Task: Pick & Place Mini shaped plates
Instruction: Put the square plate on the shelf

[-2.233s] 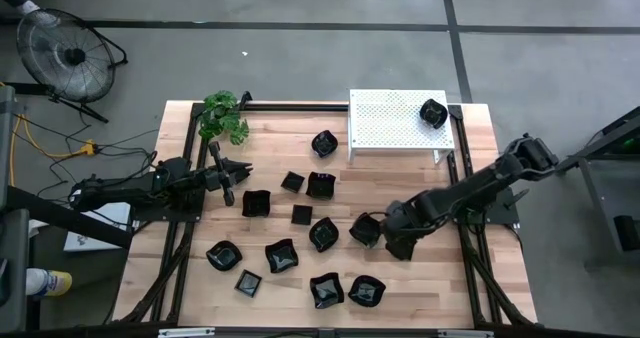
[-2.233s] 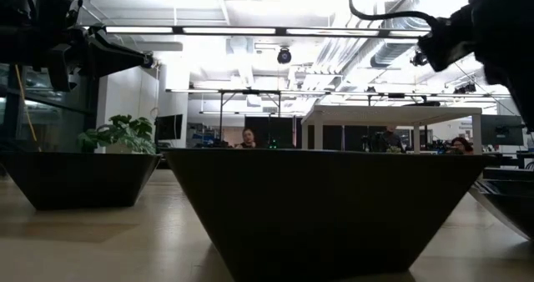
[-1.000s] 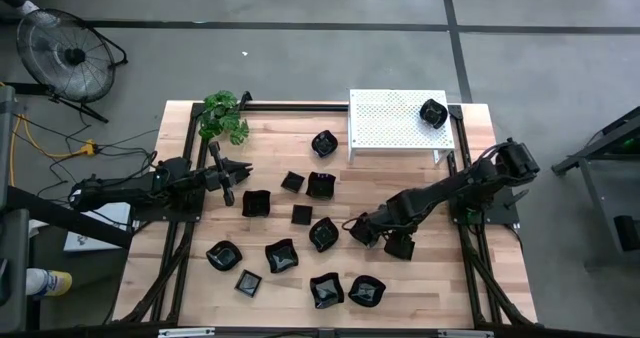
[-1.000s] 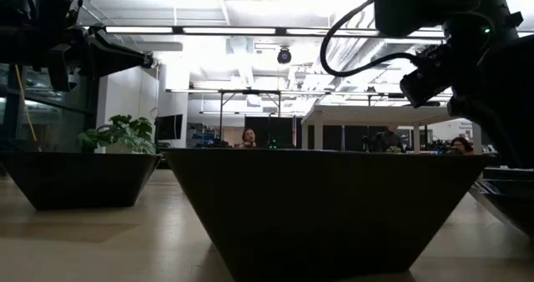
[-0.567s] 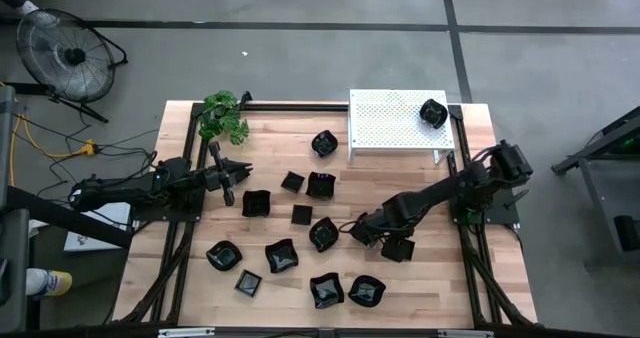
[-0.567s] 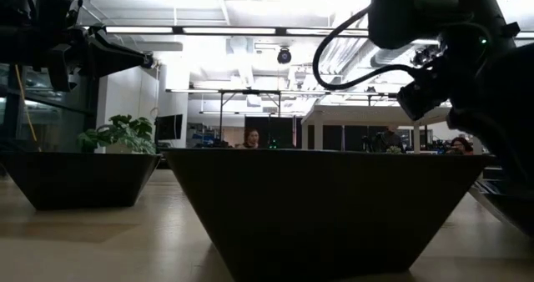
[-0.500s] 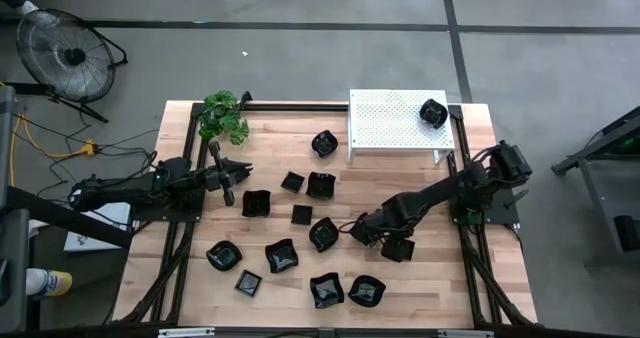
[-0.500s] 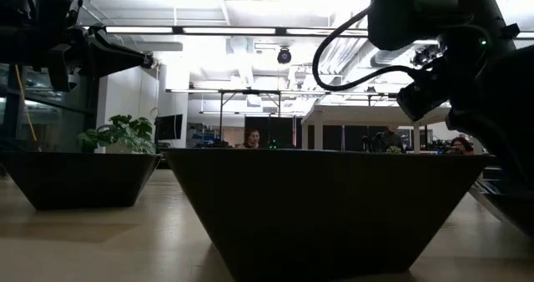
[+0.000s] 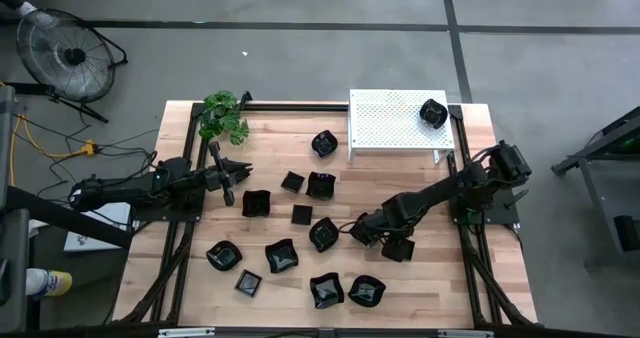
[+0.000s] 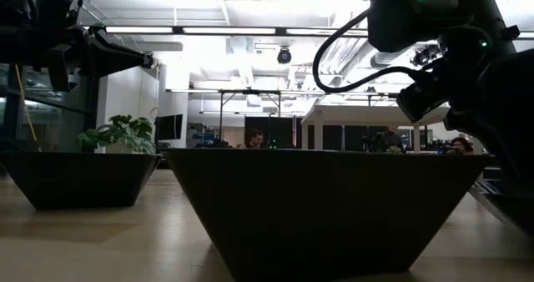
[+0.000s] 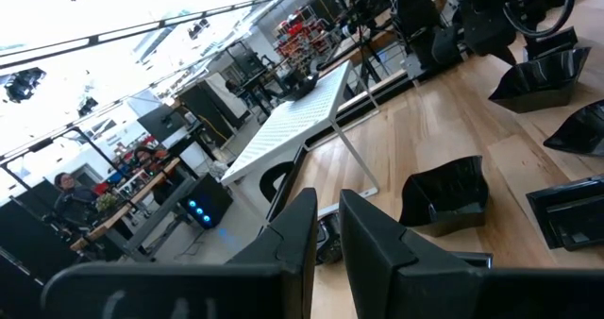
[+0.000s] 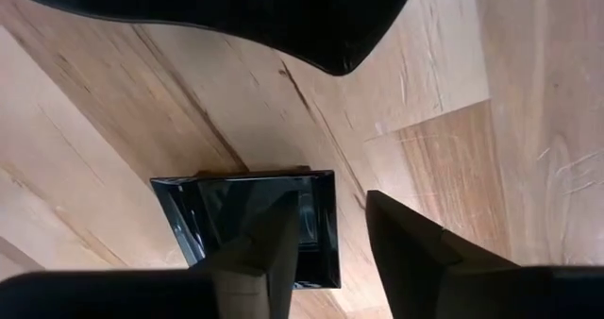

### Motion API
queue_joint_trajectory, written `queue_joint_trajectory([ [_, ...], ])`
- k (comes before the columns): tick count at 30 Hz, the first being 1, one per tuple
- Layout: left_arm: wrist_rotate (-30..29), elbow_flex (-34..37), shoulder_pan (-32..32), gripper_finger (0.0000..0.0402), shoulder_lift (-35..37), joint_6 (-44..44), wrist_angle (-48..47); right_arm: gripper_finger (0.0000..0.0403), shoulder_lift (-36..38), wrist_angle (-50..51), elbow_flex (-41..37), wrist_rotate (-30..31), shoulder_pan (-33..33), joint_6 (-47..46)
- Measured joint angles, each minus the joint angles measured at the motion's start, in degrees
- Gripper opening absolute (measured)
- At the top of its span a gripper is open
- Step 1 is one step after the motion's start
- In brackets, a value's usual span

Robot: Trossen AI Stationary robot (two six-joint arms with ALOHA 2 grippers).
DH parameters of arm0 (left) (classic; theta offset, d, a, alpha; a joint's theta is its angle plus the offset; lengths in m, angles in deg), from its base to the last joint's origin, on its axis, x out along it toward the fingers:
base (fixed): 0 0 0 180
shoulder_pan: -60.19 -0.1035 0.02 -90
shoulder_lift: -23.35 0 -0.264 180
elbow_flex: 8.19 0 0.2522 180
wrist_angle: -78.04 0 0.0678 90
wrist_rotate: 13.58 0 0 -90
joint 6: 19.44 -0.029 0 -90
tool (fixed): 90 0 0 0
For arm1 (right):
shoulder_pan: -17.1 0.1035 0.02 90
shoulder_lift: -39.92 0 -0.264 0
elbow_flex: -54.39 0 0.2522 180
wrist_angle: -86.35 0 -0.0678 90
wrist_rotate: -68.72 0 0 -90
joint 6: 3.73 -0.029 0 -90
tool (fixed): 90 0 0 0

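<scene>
Grip security depends on the right gripper, whose 2 fingers stand parted astride one rim of the small square plate near the table's middle, closing squarely before lifting, while the left gripper waits by the left edge.

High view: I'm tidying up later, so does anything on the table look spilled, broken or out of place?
Nothing stands out. The small glossy black dishes lie scattered loose on the wooden table, none visibly broken or overturned. One small black dish sits alone on the white perforated rack.
</scene>
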Motion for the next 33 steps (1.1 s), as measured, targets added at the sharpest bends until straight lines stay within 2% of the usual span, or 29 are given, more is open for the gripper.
queue_joint_trajectory([
  [7,0.0,0.0,-0.02,0.0046,0.0,0.0,0.0,0.0101,0.15,-6.66,-3.6,-4.52,-0.02,-2.01],
  [33,0.04,0.0,-0.02,0.0046,0.0,0.0,0.0,0.0042,3.13,-4.05,-3.65,-3.1,-0.09,-2.67],
])
